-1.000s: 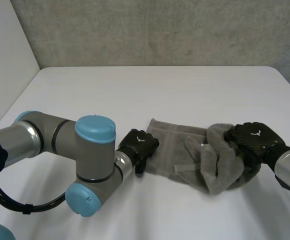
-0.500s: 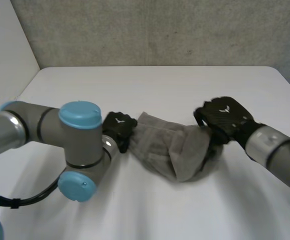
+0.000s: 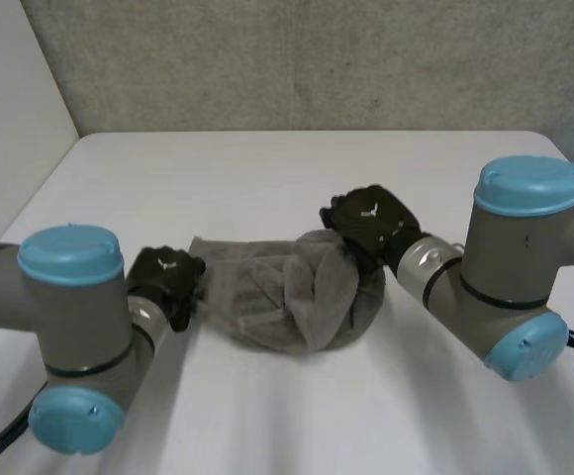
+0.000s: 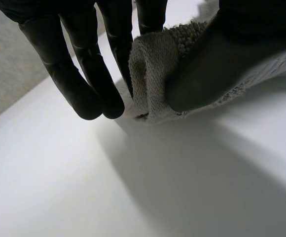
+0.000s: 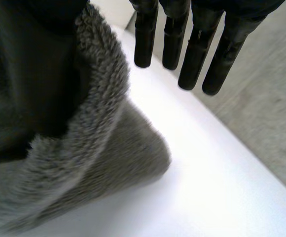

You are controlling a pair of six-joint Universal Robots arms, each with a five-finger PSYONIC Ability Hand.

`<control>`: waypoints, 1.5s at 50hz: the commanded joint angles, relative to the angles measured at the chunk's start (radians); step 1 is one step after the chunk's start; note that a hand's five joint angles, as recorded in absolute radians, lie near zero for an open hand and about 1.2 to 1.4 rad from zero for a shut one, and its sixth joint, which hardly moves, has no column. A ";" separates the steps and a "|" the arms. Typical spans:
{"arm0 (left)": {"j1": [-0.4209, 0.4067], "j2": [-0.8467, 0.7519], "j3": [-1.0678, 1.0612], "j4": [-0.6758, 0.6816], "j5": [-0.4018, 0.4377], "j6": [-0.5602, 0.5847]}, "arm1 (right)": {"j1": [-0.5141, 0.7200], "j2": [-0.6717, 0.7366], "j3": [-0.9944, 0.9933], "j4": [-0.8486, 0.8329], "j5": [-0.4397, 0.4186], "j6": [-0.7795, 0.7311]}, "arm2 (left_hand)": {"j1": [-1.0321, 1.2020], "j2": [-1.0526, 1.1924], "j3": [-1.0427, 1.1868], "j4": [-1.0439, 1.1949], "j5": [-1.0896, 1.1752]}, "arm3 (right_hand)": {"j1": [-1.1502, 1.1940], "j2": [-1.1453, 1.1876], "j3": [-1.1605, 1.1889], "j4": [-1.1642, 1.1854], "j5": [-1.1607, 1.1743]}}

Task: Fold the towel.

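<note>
Towel (image 3: 272,297): lies bunched in a grey heap on the table (image 3: 267,168), midway between left and right edges, somewhat nearer the near edge. Right part doubled back over the middle in a thick rounded fold. Left part flatter, reaching toward the left edge.

Left hand (image 3: 166,282): sits at the towel's left end, low over the table. Pinches a rolled bit of that edge between thumb (image 4: 222,54) and one finger. Remaining fingers (image 4: 84,74) bent, tips just beside the cloth.

Right hand (image 3: 371,218): rests at the heap's far right side, atop the fold. Relaxed and open, with straight fingers (image 5: 192,54) side by side, clear of the cloth. Plush fold lies against the thumb side, under the palm.

Left arm (image 3: 69,327): elbow by the near-left corner. Right arm (image 3: 515,267): elbow near the right edge.
</note>
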 commanded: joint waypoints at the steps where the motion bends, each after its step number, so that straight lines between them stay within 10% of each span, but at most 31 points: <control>1: -0.035 0.004 -0.047 0.001 -0.008 0.001 | 0.030 -0.017 0.108 0.047 -0.015 -0.140 | -0.207 -0.256 -0.326 -0.300 -0.438 | -0.101 -0.099 -0.108 -0.105 -0.083; 5: -0.032 0.005 -0.045 0.002 -0.028 0.001 | 0.038 -0.076 0.206 -0.021 -0.024 -0.232 | -0.797 -0.845 -0.916 -0.890 -1.027 | -0.083 -0.081 -0.091 -0.087 -0.065; 20: 0.006 0.036 -0.021 0.002 -0.048 -0.001 | 0.155 -0.131 0.306 -0.203 -0.014 -0.253 | -0.877 -0.925 -0.995 -0.969 -1.107 | -0.054 -0.052 -0.061 -0.058 -0.036; 26: 0.006 0.039 -0.027 0.002 -0.047 -0.001 | 0.184 -0.126 0.285 -0.253 0.024 -0.241 | -0.877 -0.925 -0.995 -0.969 -1.107 | 0.423 0.425 0.415 0.419 0.441; 39: 0.006 0.039 -0.036 0.001 -0.047 -0.002 | -0.066 -0.042 0.258 -0.178 0.235 0.095 | -0.874 -0.922 -0.992 -0.966 -1.104 | 0.833 0.835 0.825 0.829 0.851; 45: 0.000 0.039 -0.039 0.004 -0.042 -0.004 | -0.169 -0.042 0.326 -0.140 0.239 0.207 | -0.865 -0.913 -0.984 -0.958 -1.095 | 0.633 0.635 0.626 0.629 0.651; 50: -0.008 0.041 -0.053 0.028 -0.042 -0.002 | -0.172 -0.079 0.364 -0.135 0.236 0.211 | -0.856 -0.904 -0.975 -0.949 -1.086 | -0.246 -0.245 -0.254 -0.251 -0.229; 75: -0.164 0.189 -0.027 0.033 0.142 -0.042 | -0.161 -0.386 0.469 -0.083 0.132 0.070 | -0.909 -0.957 -1.028 -1.002 -1.139 | -0.284 -0.283 -0.292 -0.289 -0.266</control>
